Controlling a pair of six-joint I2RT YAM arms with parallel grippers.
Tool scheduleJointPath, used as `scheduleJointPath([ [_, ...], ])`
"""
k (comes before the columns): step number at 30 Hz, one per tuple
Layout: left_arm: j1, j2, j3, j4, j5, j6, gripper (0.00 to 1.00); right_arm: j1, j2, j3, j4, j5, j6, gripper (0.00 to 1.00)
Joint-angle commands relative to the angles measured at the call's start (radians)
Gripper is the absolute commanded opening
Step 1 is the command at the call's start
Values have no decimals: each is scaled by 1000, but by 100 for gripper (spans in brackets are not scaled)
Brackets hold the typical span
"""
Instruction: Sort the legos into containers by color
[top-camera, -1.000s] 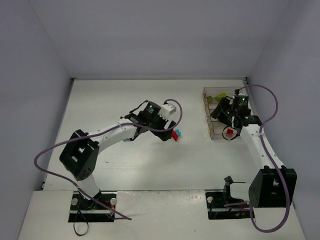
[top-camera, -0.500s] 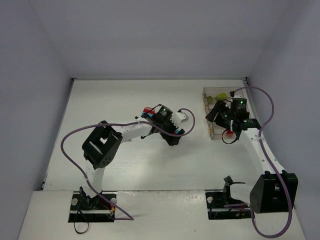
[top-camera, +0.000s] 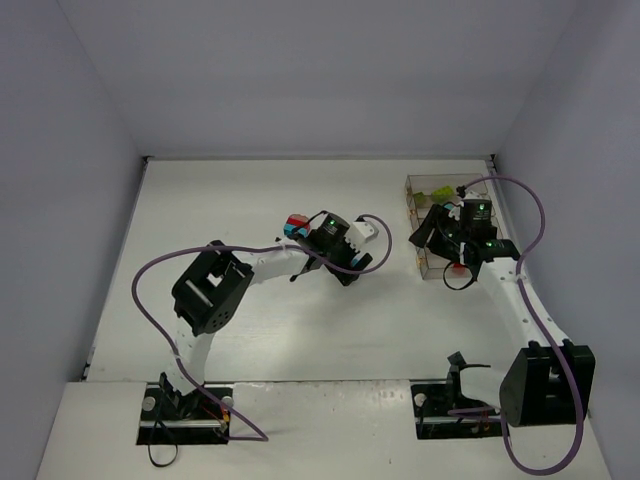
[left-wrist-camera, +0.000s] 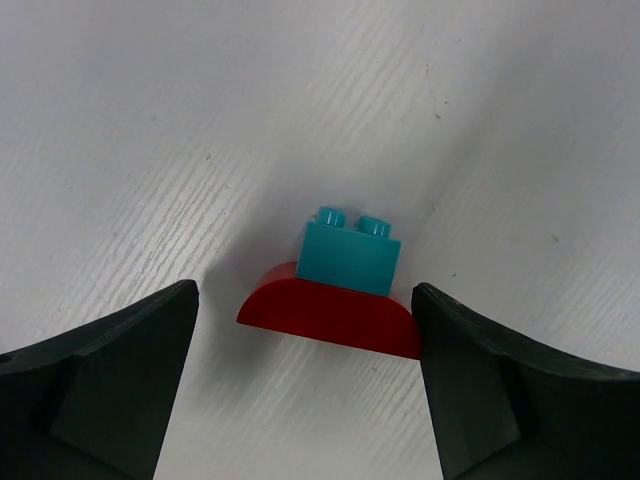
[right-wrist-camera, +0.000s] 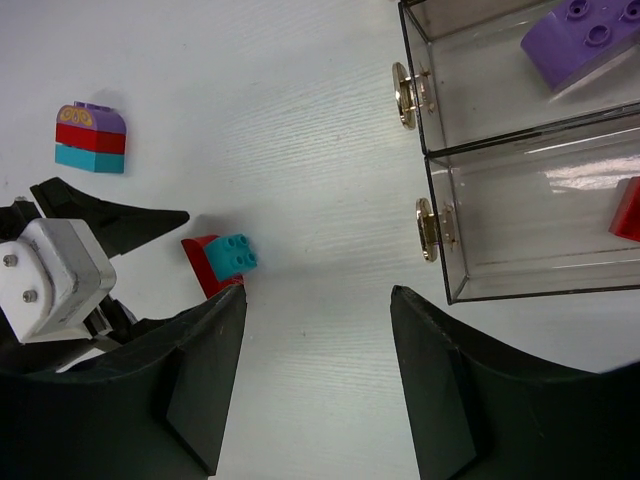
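1. Left arm (top-camera: 265, 262) and right arm (top-camera: 520, 300): white links, black joint housings.
2. Purple cables (top-camera: 137, 288) loop alongside.
3. Green lights (top-camera: 328, 224) glow at the wrists.
4. Matte black, wedge-shaped gripper fingers (left-wrist-camera: 110, 370); white block (right-wrist-camera: 50, 275) with two screws.

I find the row of clear brownish plastic bins (top-camera: 425, 188) along the right edge of the desk (top-camera: 300, 340), near its far corner. A red plastic brick (right-wrist-camera: 628, 210) sits in the nearest bin, a purple plastic brick (right-wrist-camera: 580, 35) in the next behind. Mid-desk lies a teal-on-red brick clump (left-wrist-camera: 340, 295); a purple-red-teal brick stack (top-camera: 296, 224) stands left and behind it.
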Motion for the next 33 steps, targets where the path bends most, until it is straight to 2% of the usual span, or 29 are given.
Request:
scheduleJointPath([
  [1, -7, -14, 16, 72, -31, 2, 81, 5, -6, -5, 49, -29, -9, 56],
  [13, -5, -25, -5, 52, 74, 92, 81, 5, 3, -22, 66, -52, -9, 56],
  [17, -5, -2, 24, -6, 76, 92, 80, 3, 10, -24, 69, -59, -9, 56],
  [20, -4, 3, 18, -8, 81, 89, 65, 5, 6, -24, 69, -68, -7, 56],
  [21, -4, 0, 6, -2, 81, 89, 55, 5, 6, -24, 69, -68, -7, 56],
  [24, -4, -9, -11, 18, 74, 89, 52, 5, 4, -24, 69, -74, -10, 56],
  [26, -4, -14, -22, 26, 70, 84, 40, 6, 9, -22, 69, -80, -12, 56],
  [28, -2, -32, -40, 32, 67, 75, 33, 14, 12, -19, 71, -97, -12, 56],
  [33, 13, -141, -126, 150, 64, 43, 30, 72, 35, 15, 69, -112, 2, 53],
])
